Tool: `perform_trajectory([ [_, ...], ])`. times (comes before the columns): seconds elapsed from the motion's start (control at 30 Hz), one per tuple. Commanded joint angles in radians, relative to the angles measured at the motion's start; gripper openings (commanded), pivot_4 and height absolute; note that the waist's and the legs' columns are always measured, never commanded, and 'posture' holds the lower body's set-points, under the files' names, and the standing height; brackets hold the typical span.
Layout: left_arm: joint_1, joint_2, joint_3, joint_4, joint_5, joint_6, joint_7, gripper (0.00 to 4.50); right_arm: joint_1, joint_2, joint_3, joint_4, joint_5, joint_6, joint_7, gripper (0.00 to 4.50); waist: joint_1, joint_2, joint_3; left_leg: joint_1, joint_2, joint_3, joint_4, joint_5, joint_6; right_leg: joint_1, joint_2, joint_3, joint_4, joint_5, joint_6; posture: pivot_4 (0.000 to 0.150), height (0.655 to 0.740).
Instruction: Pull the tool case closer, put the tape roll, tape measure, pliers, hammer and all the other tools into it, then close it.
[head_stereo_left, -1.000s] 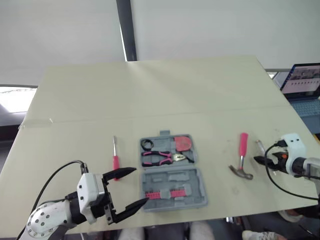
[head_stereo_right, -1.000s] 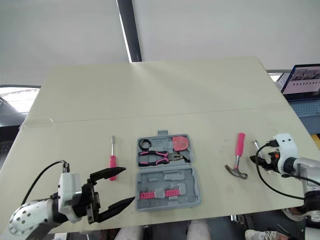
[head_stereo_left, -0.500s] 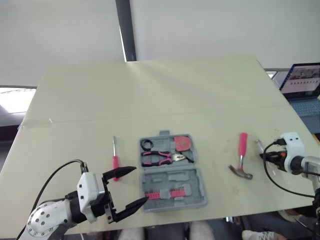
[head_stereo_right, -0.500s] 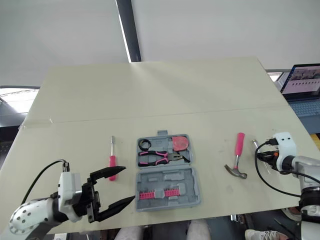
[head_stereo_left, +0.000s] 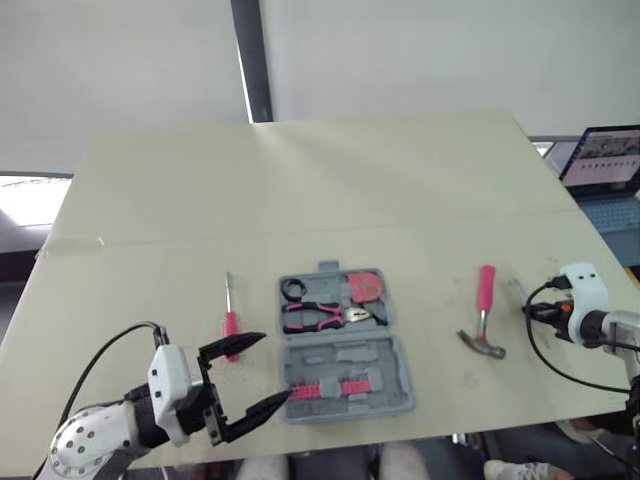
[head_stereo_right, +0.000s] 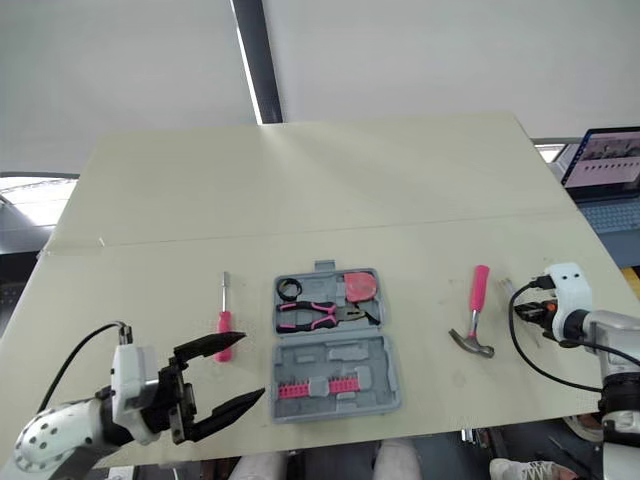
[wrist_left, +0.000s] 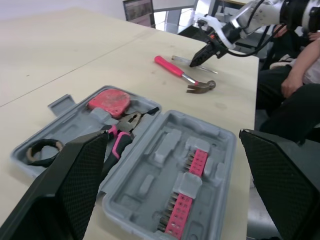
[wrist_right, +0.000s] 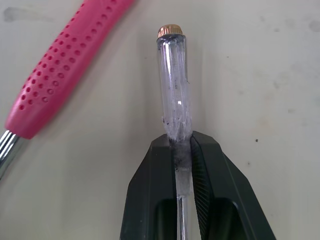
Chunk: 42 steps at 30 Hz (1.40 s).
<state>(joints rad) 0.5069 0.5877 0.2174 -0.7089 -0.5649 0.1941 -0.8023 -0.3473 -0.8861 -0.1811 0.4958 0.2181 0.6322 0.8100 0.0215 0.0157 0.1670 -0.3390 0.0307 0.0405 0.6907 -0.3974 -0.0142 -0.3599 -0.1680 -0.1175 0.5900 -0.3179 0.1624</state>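
The clear screwdriver (wrist_right: 174, 90) sits at the right side of the table (head_stereo_right: 300, 190), pinched by the closed fingers of the right gripper (wrist_right: 181, 142), with its see-through, brass-capped handle sticking out beyond them. The pink-handled hammer (head_stereo_right: 475, 315) lies just beside it. Well apart, the grey tool case (head_stereo_right: 380, 390) lies open with the pliers (head_stereo_right: 318, 313), tape roll (head_stereo_right: 290, 289) and tape measure (head_stereo_right: 361, 287) inside. The left gripper (head_stereo_right: 252, 366) is spread wide near the case, by a pink screwdriver (head_stereo_right: 224, 322).

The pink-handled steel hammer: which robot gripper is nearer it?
Right. The right gripper grips a clear-handled screwdriver just beside the hammer; the left gripper hangs open beyond the grey plastic tool case.
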Motion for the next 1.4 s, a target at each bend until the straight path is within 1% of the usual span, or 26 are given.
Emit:
perform_trajectory([
  [0.03,0.025,0.003,0.067,0.022,-0.032,-0.019,-0.021,4.5,0.007,-0.091,0.03,-0.268,0.037,0.125,0.086,0.04,0.0,0.002,0.0,0.0,0.0,0.0,0.0,0.0,0.0,0.0,0.0,0.0,0.0,0.0,0.0,0.15,0.7373],
  [0.13,0.059,0.001,0.105,0.036,-0.037,-0.031,-0.043,4.5,0.009,-0.164,0.079,-0.472,0.055,0.213,0.138,0.04,0.0,0.002,0.001,-0.001,0.0,0.0,0.0,0.0,0.0,-0.001,0.0,0.0,0.0,0.0,0.0,0.15,0.7373],
  [0.23,0.108,0.003,0.148,0.053,-0.045,-0.052,-0.085,4.5,-0.004,-0.22,0.116,-0.686,0.132,0.357,0.183,0.04,0.001,0.001,0.001,-0.002,0.0,-0.001,-0.001,0.0,0.0,-0.002,0.0,0.0,-0.001,0.0,0.0,0.15,0.7373],
  [0.3,0.134,0.006,0.171,0.064,-0.043,-0.065,-0.11,4.5,-0.017,-0.25,0.146,-0.778,0.178,0.439,0.208,0.04,0.001,0.0,0.002,-0.002,0.0,-0.001,-0.001,0.0,0.0,-0.002,0.0,-0.001,-0.001,0.0,0.0,0.15,0.7373],
  [0.4,0.156,0.004,0.191,0.072,-0.035,-0.075,-0.13,4.5,-0.044,-0.294,0.2,-0.878,0.216,0.495,0.238,0.04,0.006,-0.001,0.002,-0.003,0.0,-0.001,0.001,-0.001,0.0,-0.002,0.0,-0.001,-0.001,0.0,0.0,0.15,0.7373],
  [0.5,0.214,-0.013,0.205,0.055,-0.024,-0.087,-0.134,4.5,-0.153,-0.331,0.333,-0.987,0.252,0.621,0.261,0.04,0.0,-0.001,0.003,-0.006,0.0,-0.002,0.002,-0.001,0.0,-0.004,0.0,-0.001,-0.001,0.0,0.0,0.15,0.7373],
  [0.57,0.243,-0.025,0.21,0.052,-0.017,-0.098,-0.129,4.5,-0.253,-0.343,0.439,-1.033,0.259,0.705,0.269,0.04,-0.004,-0.001,0.002,-0.012,0.0,-0.002,0.003,-0.001,0.0,-0.011,0.0,0.0,0.001,0.0,0.0,0.15,0.7373],
  [0.63,0.266,-0.038,0.212,0.054,-0.004,-0.116,-0.133,4.5,-0.345,-0.315,0.509,-1.041,0.266,0.759,0.26,0.04,-0.01,-0.001,0.003,-0.015,0.001,-0.002,0.004,-0.001,0.0,-0.016,0.0,0.0,0.003,0.0,0.0,0.15,0.7373],
  [0.73,0.3,-0.057,0.22,0.059,0.004,-0.144,-0.138,4.5,-0.459,-0.243,0.592,-1.063,0.274,0.796,0.236,0.04,-0.016,-0.002,0.003,-0.016,0.0,-0.001,0.005,-0.001,0.0,-0.016,0.0,0.0,0.002,0.0,0.0,0.15,0.7373],
  [0.83,0.32,-0.067,0.222,0.065,0.015,-0.168,-0.145,4.5,-0.538,-0.151,0.666,-1.069,0.272,0.833,0.197,0.04,-0.021,-0.003,0.003,-0.016,0.0,-0.002,0.005,-0.001,0.0,-0.016,0.0,0.0,0.003,0.0,0.0,0.15,0.7373],
  [1.07,0.334,-0.087,0.212,0.059,0.031,-0.188,-0.131,4.5,-0.649,0.016,0.845,-1.081,0.254,0.88,0.094,0.04,-0.024,-0.003,0.003,-0.017,0.0,-0.003,0.006,-0.001,0.0,-0.016,0.0,-0.001,0.003,0.0,0.0,0.15,0.7373],
  [1.23,0.351,-0.091,0.222,0.067,0.03,-0.195,-0.133,4.5,-0.731,0.176,0.929,-1.043,0.258,0.918,0.033,0.04,-0.028,-0.003,0.003,-0.017,0.001,-0.003,0.006,-0.001,0.0,-0.017,0.0,-0.001,0.004,0.0,0.0,0.15,0.7373],
  [1.33,0.354,-0.092,0.229,0.07,0.029,-0.198,-0.13,4.5,-0.763,0.254,0.975,-1.017,0.26,0.94,0.002,0.04,-0.028,-0.003,0.003,-0.017,0.001,-0.003,0.006,-0.001,0.0,-0.017,0.0,-0.001,0.005,0.0,0.0,0.15,0.7373],
  [1.4,0.354,-0.093,0.232,0.07,0.029,-0.199,-0.126,4.5,-0.779,0.281,1.004,-1.009,0.261,0.935,-0.009,0.04,-0.024,-0.004,0.002,-0.017,0.0,-0.003,0.006,-0.001,0.0,-0.017,0.0,-0.001,0.005,0.0,0.0,0.15,0.7373],
])
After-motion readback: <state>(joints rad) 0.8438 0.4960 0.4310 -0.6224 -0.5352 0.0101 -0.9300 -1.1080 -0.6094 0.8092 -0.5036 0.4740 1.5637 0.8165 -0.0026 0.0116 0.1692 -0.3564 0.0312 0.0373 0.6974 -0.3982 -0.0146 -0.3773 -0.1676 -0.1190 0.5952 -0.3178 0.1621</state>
